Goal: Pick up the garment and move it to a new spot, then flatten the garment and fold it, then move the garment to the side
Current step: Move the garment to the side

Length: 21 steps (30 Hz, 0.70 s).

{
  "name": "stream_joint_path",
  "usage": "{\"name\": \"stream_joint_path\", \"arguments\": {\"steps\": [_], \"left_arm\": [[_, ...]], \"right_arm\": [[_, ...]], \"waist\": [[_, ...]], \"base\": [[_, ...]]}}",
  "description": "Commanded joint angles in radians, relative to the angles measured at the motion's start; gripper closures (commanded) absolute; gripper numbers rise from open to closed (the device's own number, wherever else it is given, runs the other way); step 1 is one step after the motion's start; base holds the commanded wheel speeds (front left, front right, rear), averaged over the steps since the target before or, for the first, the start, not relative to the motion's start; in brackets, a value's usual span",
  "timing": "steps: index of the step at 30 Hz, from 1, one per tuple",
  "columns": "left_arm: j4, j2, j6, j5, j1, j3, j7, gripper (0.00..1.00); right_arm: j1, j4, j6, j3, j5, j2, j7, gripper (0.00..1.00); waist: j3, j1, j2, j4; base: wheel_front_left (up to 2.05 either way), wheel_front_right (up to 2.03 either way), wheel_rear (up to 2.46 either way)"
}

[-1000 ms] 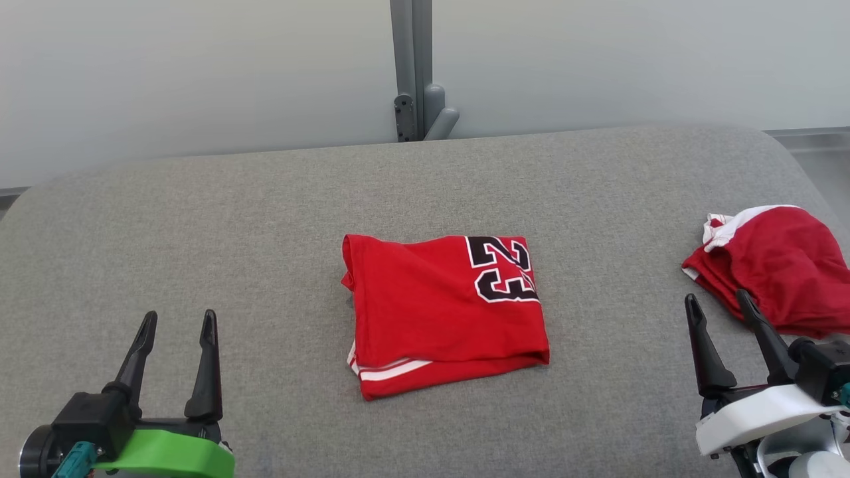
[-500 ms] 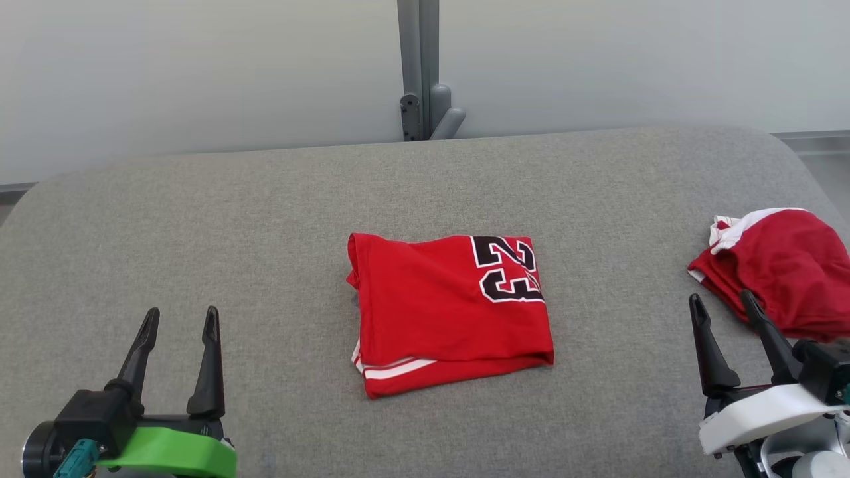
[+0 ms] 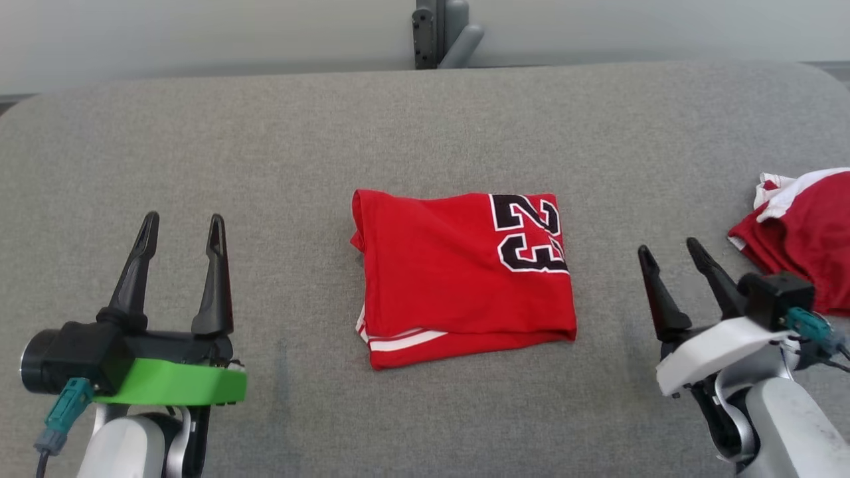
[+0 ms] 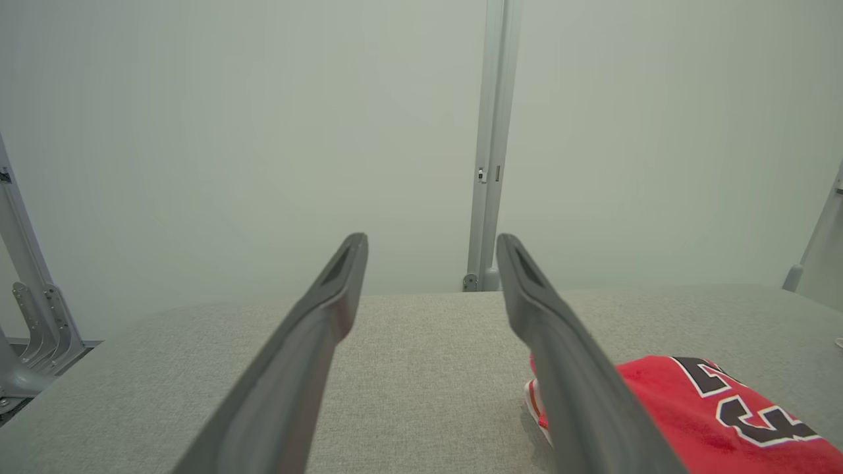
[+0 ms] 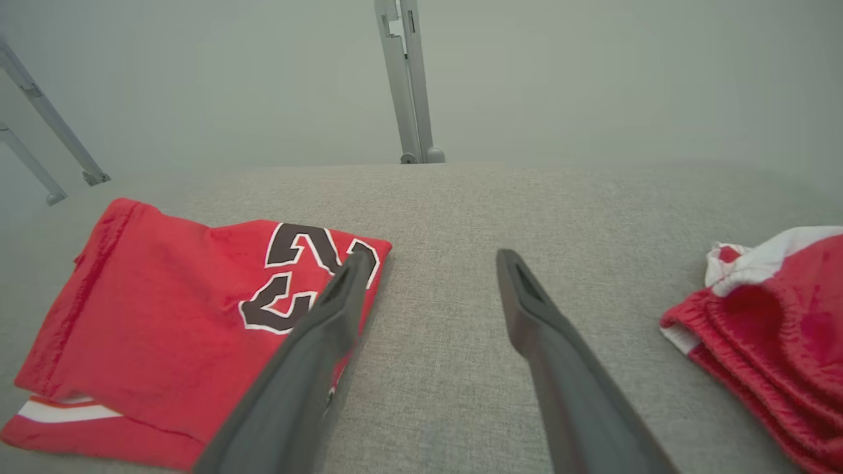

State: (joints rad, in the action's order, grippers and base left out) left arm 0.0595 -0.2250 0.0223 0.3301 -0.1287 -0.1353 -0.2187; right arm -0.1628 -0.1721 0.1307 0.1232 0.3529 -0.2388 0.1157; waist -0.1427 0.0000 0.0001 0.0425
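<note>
A folded red garment (image 3: 458,272) with a black "23" and white stripes lies flat in the middle of the grey padded table (image 3: 265,133). It shows too in the left wrist view (image 4: 698,408) and the right wrist view (image 5: 171,329). My left gripper (image 3: 180,228) hovers open at the lower left, well apart from the garment, nothing between its fingers. My right gripper (image 3: 671,251) is open at the lower right, a short way right of the garment's edge, also holding nothing.
A second red and white garment (image 3: 803,232) lies bunched at the table's right edge, just beyond my right gripper; it appears in the right wrist view (image 5: 770,309). A grey post (image 3: 441,33) stands behind the table against the pale wall.
The head camera has tilted down and shifted, so the whole scene sits higher. The left gripper has risen a little and the right one has sunk, both moving forward; the right one has come nearer to the folded garment.
</note>
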Motion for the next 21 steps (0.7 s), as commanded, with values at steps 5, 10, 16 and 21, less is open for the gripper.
{"name": "stream_joint_path", "arguments": {"steps": [5, 10, 16, 21], "left_arm": [[-0.025, 0.015, 0.014, -0.009, -0.066, -0.011, -0.023, 0.00], [-0.053, 0.030, 0.025, -0.015, -0.104, -0.018, -0.037, 0.00], [-0.078, 0.041, 0.031, -0.021, -0.117, -0.013, -0.043, 0.00], [-0.086, 0.043, 0.033, -0.026, -0.108, -0.004, -0.045, 0.00]], "right_arm": [[-0.110, -0.126, 0.000, 0.099, 0.035, 0.004, 0.015, 0.00], [-0.193, -0.260, 0.000, 0.180, 0.075, 0.018, 0.016, 0.00], [-0.261, -0.374, 0.000, 0.276, 0.139, 0.023, 0.014, 0.03], [-0.276, -0.419, 0.000, 0.331, 0.190, 0.005, 0.017, 1.00]], "waist": [[-0.134, 0.0000, -0.0001, 0.056], [-0.171, 0.0000, -0.0001, 0.073], [-0.180, 0.0000, -0.0001, 0.078], [-0.169, 0.0000, -0.0001, 0.069]], "base": [[0.00, 0.00, 0.00], [0.00, 0.00, 0.00], [0.00, 0.00, 0.00], [0.00, 0.00, 0.00]]}}
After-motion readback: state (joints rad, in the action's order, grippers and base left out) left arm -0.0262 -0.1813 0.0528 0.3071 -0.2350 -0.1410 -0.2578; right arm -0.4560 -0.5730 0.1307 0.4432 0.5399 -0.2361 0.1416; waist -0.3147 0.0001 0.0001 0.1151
